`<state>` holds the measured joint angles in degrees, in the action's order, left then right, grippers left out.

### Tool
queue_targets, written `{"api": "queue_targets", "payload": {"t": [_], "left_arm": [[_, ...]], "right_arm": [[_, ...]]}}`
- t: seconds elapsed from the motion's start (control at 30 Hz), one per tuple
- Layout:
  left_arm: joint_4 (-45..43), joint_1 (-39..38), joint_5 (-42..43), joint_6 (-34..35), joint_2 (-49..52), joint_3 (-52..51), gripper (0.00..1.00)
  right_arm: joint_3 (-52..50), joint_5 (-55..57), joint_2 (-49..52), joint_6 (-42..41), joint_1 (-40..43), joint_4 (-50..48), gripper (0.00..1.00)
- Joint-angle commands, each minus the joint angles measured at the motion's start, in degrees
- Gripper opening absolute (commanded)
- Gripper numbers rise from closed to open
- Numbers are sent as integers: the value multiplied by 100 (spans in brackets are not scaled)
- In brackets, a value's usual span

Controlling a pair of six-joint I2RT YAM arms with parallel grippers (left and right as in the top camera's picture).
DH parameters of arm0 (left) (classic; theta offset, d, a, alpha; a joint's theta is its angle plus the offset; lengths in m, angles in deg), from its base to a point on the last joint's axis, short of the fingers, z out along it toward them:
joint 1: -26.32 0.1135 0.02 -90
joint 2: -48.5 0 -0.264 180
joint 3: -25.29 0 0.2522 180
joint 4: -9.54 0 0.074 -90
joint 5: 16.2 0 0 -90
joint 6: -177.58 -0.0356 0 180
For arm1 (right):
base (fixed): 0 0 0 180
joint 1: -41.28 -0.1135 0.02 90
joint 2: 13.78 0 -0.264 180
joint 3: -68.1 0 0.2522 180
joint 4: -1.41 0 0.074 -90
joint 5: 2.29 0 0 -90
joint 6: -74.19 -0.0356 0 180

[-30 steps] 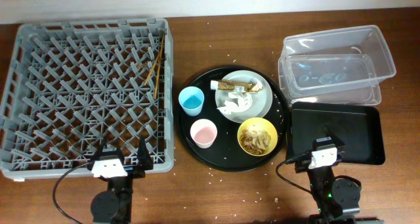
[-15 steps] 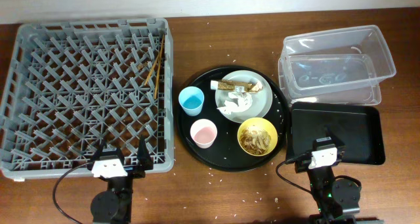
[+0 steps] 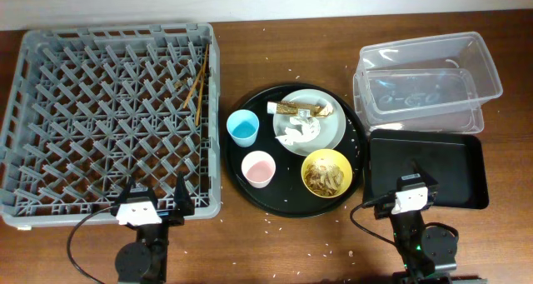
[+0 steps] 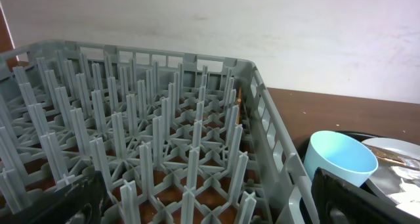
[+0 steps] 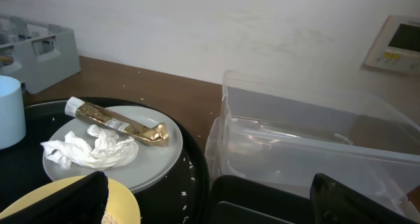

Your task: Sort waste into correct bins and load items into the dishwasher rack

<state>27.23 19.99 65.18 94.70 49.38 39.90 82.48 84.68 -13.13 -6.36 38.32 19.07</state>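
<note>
The grey dishwasher rack point(image 3: 100, 109) fills the left of the table. On the round black tray point(image 3: 293, 199) stand a grey-green plate point(image 3: 330, 130) with white paper point(image 3: 296, 132) and a gold wrapper point(image 3: 301, 109), a yellow bowl point(image 3: 326, 172) with beige food scraps, a light blue cup point(image 3: 243, 127) and a pink cup point(image 3: 258, 168). The clear tub point(image 3: 425, 80) and the flat black tray point(image 3: 437, 163) are on the right. My left gripper point(image 3: 150, 202) is open at the rack's near edge point(image 4: 197, 204). My right gripper point(image 3: 414, 190) is open over the flat tray's near edge point(image 5: 210, 198).
Brown chopsticks point(image 3: 198, 82) lie in the rack's far right corner. Rice-like crumbs are scattered on the wooden table point(image 3: 283, 226) in front of the round tray. A wall stands behind the table.
</note>
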Motion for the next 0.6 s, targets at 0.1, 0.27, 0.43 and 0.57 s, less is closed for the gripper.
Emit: {"api": "queue_targets", "payload": {"t": [0.1, 0.27, 0.43, 0.57], "left_arm": [[-4, 11, -22, 52, -52, -31, 99], [-22, 11, 280, 57, -52, -31, 99], [-1069, 11, 1950, 55, -55, -31, 99], [-1637, 11, 2109, 229, -42, 415, 99]], "right_arm": [[-31, -33, -33, 17, 37, 17, 99], [-31, -299, -33, -291, 37, -11, 98], [-31, -1375, -33, -289, 37, -350, 98], [2, -2142, -33, -721, 37, -1150, 98]]}}
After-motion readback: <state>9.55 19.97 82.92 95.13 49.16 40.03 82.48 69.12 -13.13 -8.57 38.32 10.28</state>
